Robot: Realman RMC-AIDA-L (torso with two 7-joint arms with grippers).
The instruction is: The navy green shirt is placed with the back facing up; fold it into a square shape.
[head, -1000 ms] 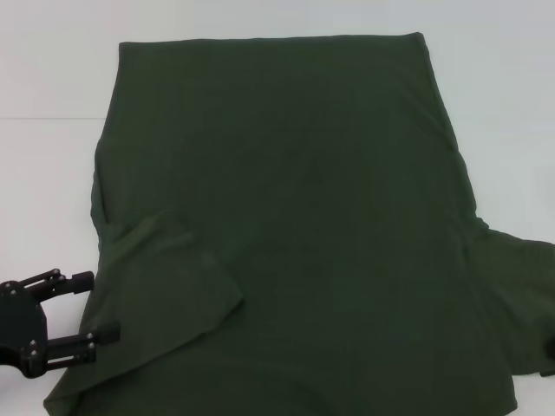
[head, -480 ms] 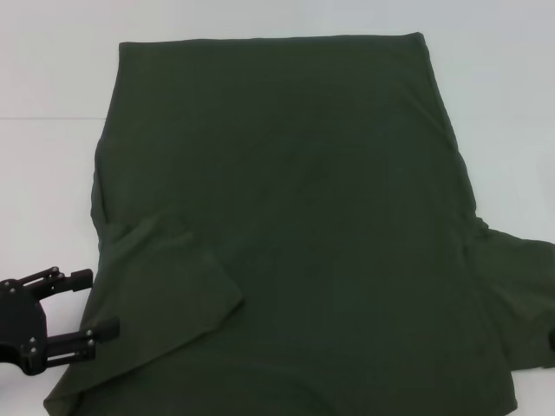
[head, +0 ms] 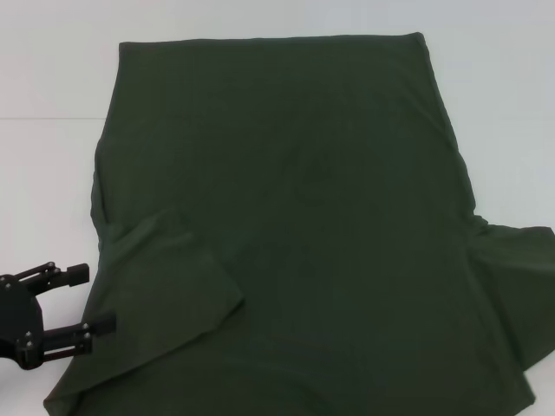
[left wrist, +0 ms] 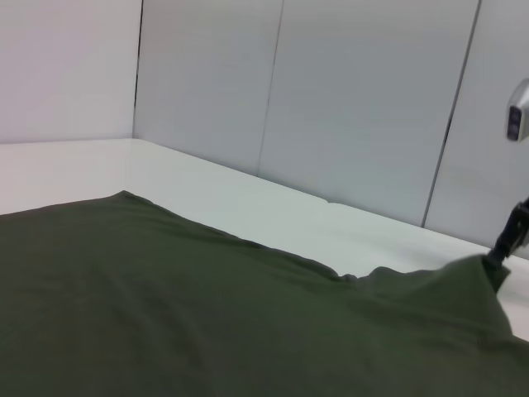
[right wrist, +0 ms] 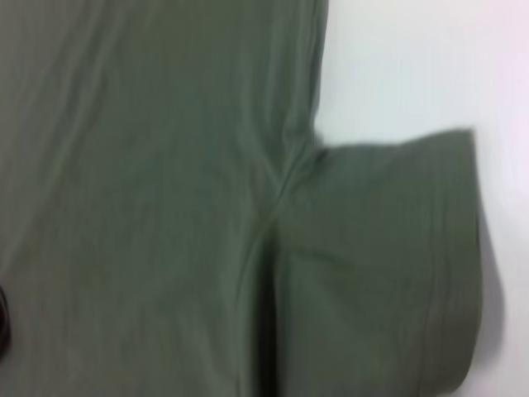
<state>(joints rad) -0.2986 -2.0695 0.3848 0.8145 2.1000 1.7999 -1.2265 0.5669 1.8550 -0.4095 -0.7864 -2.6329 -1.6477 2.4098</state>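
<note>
Your navy green shirt (head: 286, 225) lies spread plain side up across the white table (head: 52, 78), its left sleeve folded in. Your left gripper (head: 82, 301) sits wide open, empty, just beside the shirt's near-left edge. Your right gripper (left wrist: 502, 248) pinches the raised right sleeve.

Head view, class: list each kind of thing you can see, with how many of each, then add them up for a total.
Shirt: 1
Table: 1
Left gripper, jaws open beside the shirt: 1
Total: 3
</note>
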